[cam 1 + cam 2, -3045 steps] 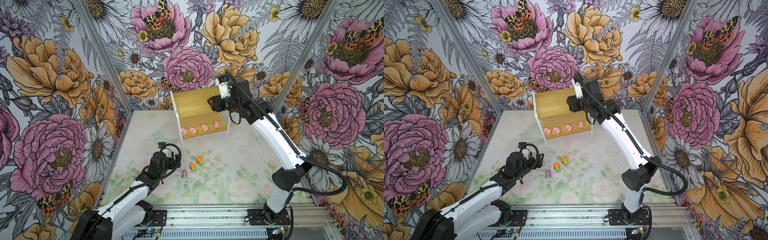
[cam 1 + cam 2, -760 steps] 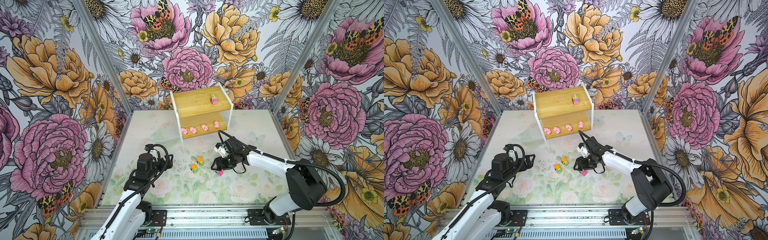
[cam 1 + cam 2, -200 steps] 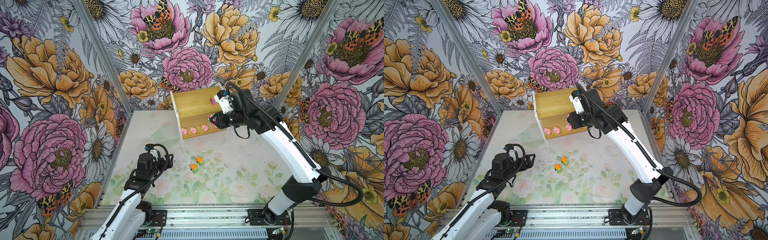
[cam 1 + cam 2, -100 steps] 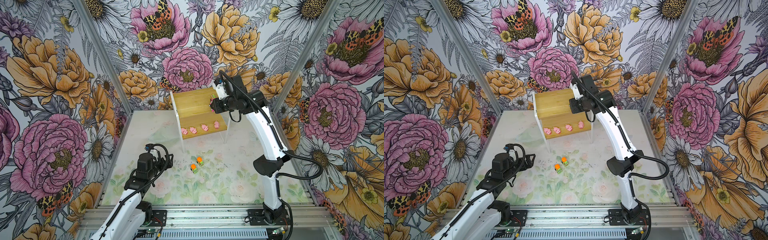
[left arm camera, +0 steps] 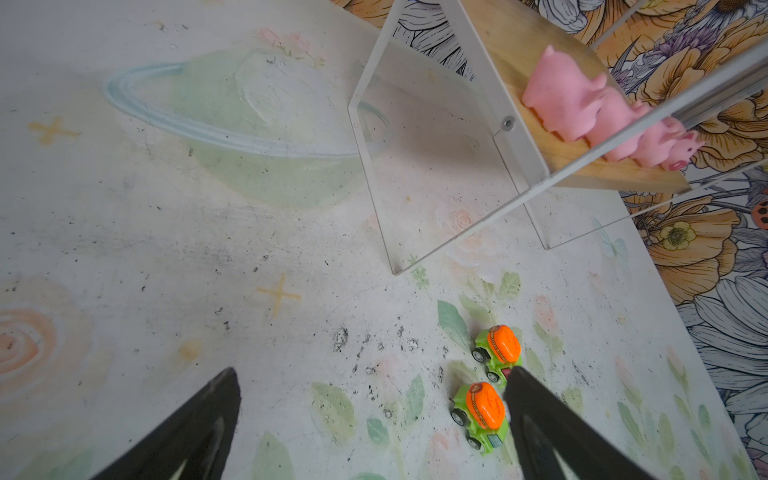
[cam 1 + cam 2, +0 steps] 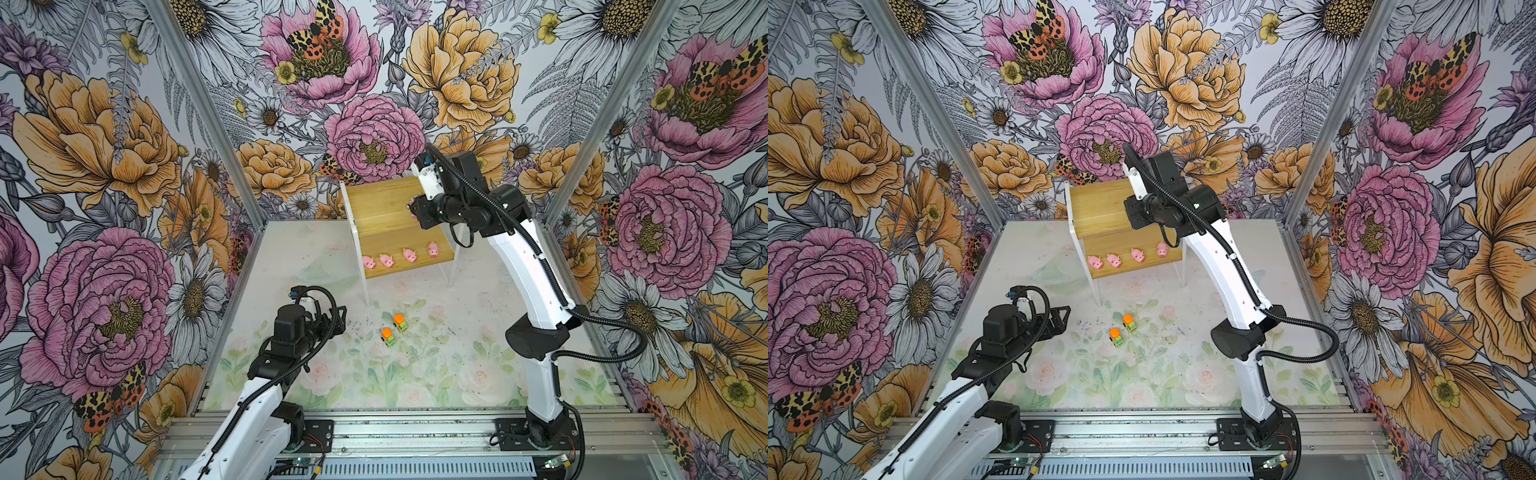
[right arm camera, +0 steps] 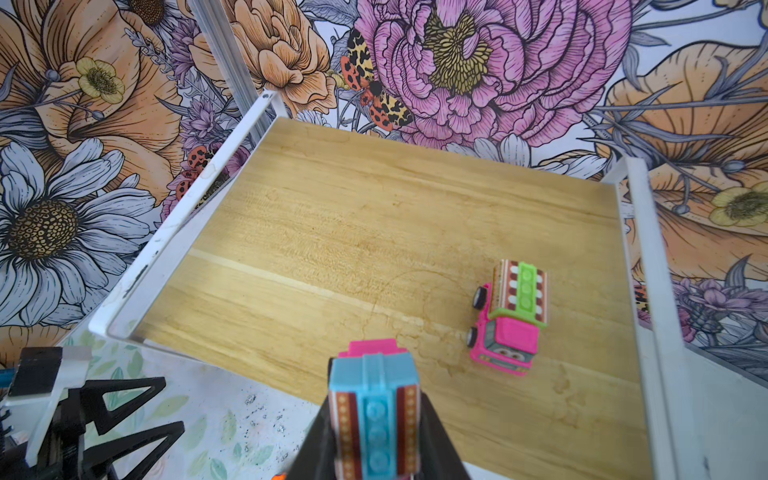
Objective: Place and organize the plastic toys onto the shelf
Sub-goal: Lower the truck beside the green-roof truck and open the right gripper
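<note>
Right wrist view: the right gripper (image 7: 374, 453) is clamped on a striped car (image 7: 372, 399) over the front edge of the shelf (image 7: 332, 216), at its upper board. The other car (image 7: 509, 320) sits there near the right edge. The step looks like placing: next, lower the car beside its twin and release. The left gripper (image 5: 372, 374) hangs with jaws apart by the trucks (image 5: 484, 405) on the tabletop.

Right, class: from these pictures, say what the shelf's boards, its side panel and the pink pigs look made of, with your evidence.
Shelf boards: light wood or bamboo, matte; grain lines and strip joins show.
Side panel: clear acrylic-like plastic; see-through, with bright edges.
Pink pigs: probably soft rubbery plastic; rounded, dull, evenly coloured.
</note>
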Robot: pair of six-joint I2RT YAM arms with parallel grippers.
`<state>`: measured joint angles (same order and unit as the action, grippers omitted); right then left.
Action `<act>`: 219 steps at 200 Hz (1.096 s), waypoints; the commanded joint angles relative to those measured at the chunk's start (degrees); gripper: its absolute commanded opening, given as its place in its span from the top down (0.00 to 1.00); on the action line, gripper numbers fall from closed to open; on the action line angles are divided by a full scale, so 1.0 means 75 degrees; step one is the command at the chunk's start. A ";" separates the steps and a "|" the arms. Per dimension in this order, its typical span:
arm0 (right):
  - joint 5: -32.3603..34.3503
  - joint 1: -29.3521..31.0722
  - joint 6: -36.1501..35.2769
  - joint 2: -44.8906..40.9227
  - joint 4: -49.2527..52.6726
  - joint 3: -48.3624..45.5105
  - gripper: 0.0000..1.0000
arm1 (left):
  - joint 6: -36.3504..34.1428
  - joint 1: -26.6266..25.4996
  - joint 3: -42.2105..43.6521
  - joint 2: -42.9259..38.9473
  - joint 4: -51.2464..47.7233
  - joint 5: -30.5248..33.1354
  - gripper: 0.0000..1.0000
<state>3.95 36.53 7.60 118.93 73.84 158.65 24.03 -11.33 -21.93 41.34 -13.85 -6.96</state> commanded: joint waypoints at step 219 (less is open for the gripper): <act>0.0201 -0.0237 0.0559 0.0937 -0.1063 0.0113 0.81 | -0.0099 0.0023 -0.0441 0.0128 -0.0181 0.0416 0.01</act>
<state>6.22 34.68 10.72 124.75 66.96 158.78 23.88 -11.33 -24.01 42.52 -14.44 -5.15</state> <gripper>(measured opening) 0.274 0.988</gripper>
